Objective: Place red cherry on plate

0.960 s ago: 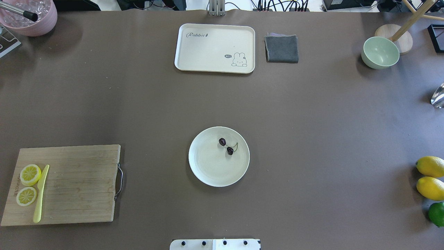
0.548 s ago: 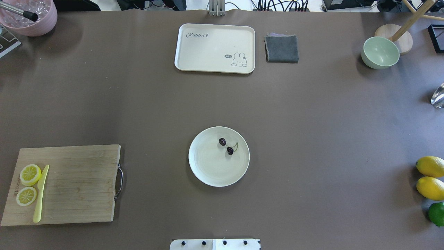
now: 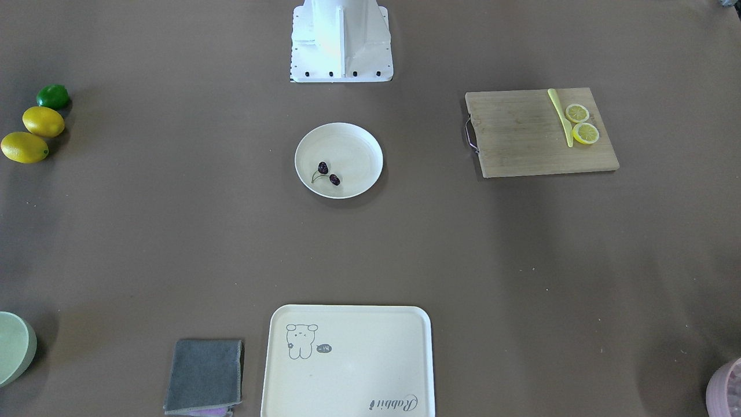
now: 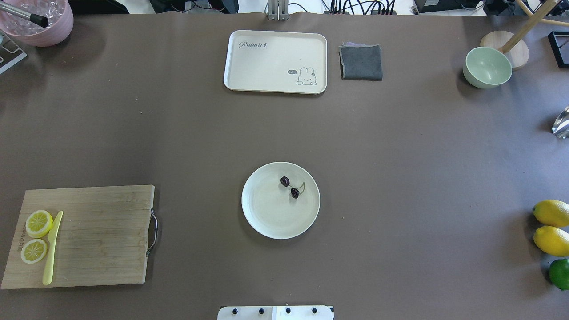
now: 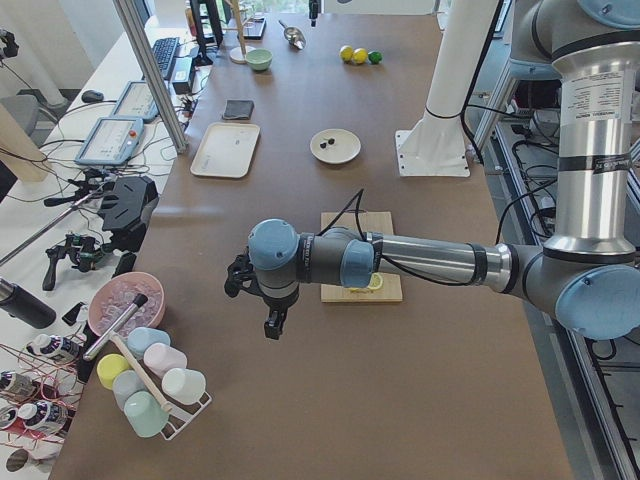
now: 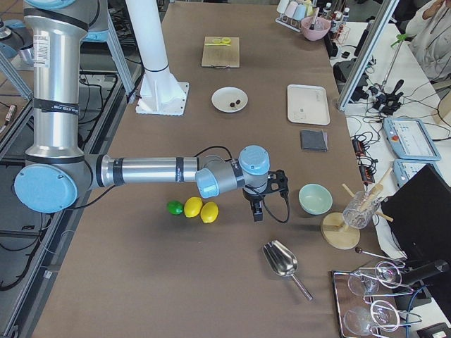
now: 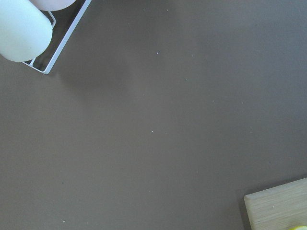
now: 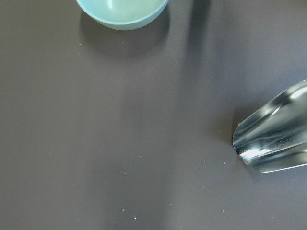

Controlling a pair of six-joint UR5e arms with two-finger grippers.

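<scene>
The red cherry (image 4: 294,193), a pair of dark maroon fruits joined by green stems, lies inside the round cream plate (image 4: 271,215) at the table's middle, toward its far right part. The front-facing view has the same cherry (image 3: 323,168) on the plate (image 3: 356,152). Nothing touches either one. My left gripper (image 5: 272,325) hangs over bare table off the left end, beside the cutting board. My right gripper (image 6: 257,213) hangs near the green bowl at the right end. Both show only in side views, so I cannot tell whether they are open or shut.
A wooden cutting board (image 4: 98,235) with lemon slices (image 4: 39,223) and a yellow knife (image 4: 52,249) lies front left. A cream tray (image 4: 275,58), a grey cloth (image 4: 361,62) and a green bowl (image 4: 487,66) line the far side. Lemons (image 4: 551,213), a lime (image 4: 559,273) and a metal scoop (image 6: 282,260) sit at the right.
</scene>
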